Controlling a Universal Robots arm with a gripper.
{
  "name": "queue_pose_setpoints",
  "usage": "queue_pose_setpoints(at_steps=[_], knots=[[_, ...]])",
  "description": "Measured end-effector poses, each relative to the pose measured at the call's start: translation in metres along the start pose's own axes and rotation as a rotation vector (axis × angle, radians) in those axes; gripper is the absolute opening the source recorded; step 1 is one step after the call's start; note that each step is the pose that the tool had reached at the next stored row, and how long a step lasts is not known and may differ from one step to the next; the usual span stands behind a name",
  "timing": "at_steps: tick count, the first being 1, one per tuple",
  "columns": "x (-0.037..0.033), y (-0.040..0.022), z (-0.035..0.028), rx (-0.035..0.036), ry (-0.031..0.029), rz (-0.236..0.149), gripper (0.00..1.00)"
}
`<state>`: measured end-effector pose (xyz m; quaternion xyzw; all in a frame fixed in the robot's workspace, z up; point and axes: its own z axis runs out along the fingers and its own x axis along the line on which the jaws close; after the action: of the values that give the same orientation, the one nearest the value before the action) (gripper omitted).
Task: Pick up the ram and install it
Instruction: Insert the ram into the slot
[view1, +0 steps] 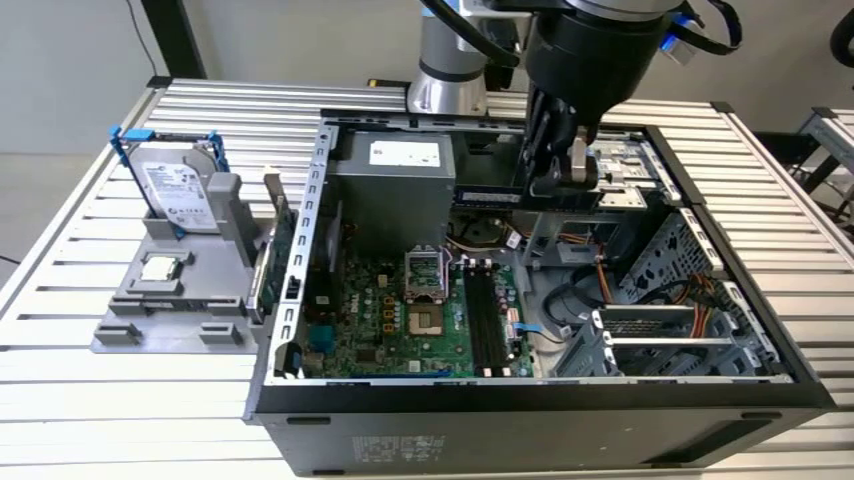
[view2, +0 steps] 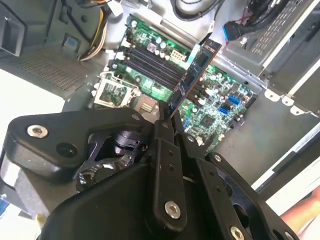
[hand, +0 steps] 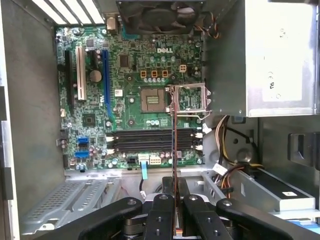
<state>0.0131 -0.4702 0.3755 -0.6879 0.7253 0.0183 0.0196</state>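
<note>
Hanging above the open computer case, the gripper has its fingers pressed together on the ram, pinching the dark stick by one end. In the first wrist view the stick shows edge-on between the black fingers. The ram is in the air over the motherboard, apart from the long memory slots, which lie bare.

The case lies on its side on a table of pale metal slats that run across the scene and fill the near and far ground. Inside the case, at its far side, sits the grey power supply, with drive cages towards the exterior view's right.

At the exterior view's left, just beside the case, a grey holder stands on the slats. It carries a silver hard drive upright in a blue frame, a green card on edge next to the case wall, and a small square chip lying flat.

Beyond the table rises a plain light wall with a dark post before it. A second slatted surface shows at the far right of the exterior view.
</note>
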Motion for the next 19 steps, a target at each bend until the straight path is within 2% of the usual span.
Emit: queue_pose_setpoints(at_steps=[15,16,19], knots=[[-0.0003,-0.0005,0.0000,-0.0001,0.0001,0.000,0.00],[-0.0003,-0.0005,0.0000,0.0002,0.0001,0.005,0.00],[-0.0003,-0.0005,0.0000,0.0029,0.0001,0.056,0.00]])
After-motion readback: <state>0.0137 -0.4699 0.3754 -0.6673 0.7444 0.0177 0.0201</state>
